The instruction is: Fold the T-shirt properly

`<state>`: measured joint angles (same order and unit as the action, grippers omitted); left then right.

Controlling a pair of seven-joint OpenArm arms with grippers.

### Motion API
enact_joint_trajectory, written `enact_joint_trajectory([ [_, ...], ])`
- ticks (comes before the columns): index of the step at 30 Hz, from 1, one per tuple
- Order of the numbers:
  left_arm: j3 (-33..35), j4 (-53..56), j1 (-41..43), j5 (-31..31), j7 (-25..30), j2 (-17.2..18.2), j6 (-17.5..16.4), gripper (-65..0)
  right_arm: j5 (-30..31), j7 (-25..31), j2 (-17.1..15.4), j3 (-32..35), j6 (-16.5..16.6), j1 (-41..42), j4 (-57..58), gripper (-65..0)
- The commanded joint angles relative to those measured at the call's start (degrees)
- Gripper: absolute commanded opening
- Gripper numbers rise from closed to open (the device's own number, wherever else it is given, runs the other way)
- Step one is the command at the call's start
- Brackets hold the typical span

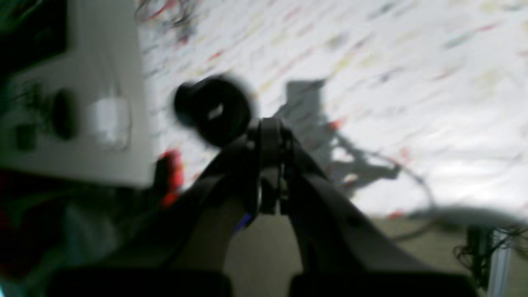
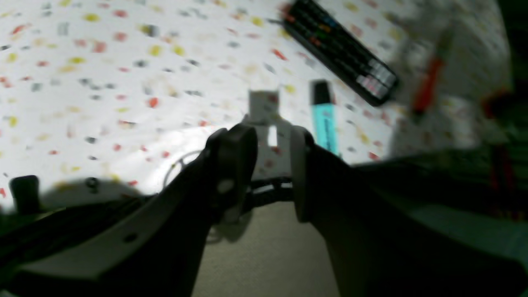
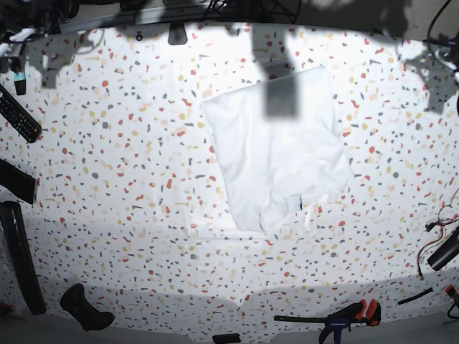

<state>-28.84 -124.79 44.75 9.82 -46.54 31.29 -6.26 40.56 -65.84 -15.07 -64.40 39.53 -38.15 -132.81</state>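
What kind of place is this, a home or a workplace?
Probably a workshop or lab bench: a speckled table with a bar clamp and cables at its edges, and a white T-shirt laid out on it.

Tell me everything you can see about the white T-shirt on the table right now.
The T-shirt is plain white, of thin soft cloth with no print, and appears only in the base view. It lies flat on the speckled table, already folded into a rough rectangle, slightly tilted. Its upper edge looks tidy; its lower edge is uneven, with rumpled layers and a small gap between flaps. A grey shadow falls across its top. Nothing but the table touches it, and neither gripper is near it.
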Motion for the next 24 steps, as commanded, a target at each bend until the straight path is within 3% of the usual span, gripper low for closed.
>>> enact_joint_trajectory([
  [1,-1.8,-1.0,1.6,-0.7,0.5,0.8,0.3,-65.0,0.2,1.0,-0.7,-1.5,0.5,-1.0,-0.9,-46.0],
  [10,-6.4,-1.0,12.3,-0.3,-2.9,0.8,0.0,-65.0,-0.1,1.0,-1.0,-8.4,0.5,-5.1,-0.9,-46.0],
  [17,-6.4,-1.0,16.9,11.3,-3.8,0.3,-6.9,-65.0,0.5,1.0,-0.4,-9.5,0.5,-5.1,-0.8,-46.0],
  [21,-6.4,-1.0,17.0,15.0,-4.0,-2.5,-9.2,-65.0,0.7,1.0,1.3,-9.4,0.5,-5.1,-0.8,-46.0],
  [24,-6.4,-1.0,17.0,18.0,-4.3,-4.7,-11.8,-65.0,4.5,1.0,3.4,-9.4,0.5,-5.1,-0.8,-46.0],
])
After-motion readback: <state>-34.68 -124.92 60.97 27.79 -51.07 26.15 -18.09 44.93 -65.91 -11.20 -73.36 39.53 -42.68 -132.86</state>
